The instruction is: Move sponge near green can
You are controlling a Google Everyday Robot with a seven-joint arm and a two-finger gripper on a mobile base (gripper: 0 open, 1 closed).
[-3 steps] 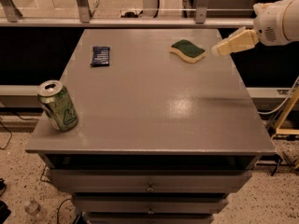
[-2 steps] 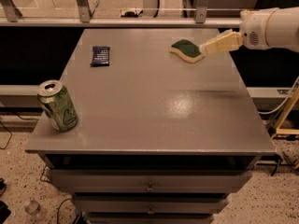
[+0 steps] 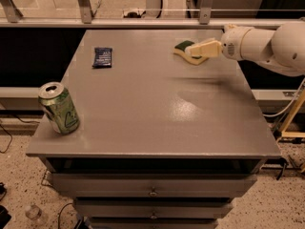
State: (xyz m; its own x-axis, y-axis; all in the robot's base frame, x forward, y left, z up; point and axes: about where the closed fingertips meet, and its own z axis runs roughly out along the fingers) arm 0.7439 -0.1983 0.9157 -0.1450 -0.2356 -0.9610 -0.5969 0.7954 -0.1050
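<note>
The sponge (image 3: 182, 46), dark green on top with a pale yellow base, lies on the grey table (image 3: 152, 113) at the far right. My gripper (image 3: 194, 50) reaches in from the right on a white arm (image 3: 267, 44) and sits over the sponge's right part, hiding it. The green can (image 3: 59, 108), light green with a silver top, stands tilted slightly at the table's near left corner, far from the sponge.
A small dark blue packet (image 3: 102, 57) lies at the far left of the table. Drawers (image 3: 152, 192) sit below the tabletop. A railing (image 3: 143, 20) runs behind the table. A wooden stand (image 3: 290, 118) is at the right.
My gripper has moved left, from beside the table's right edge to over the sponge. The sponge, can and packet have not moved.
</note>
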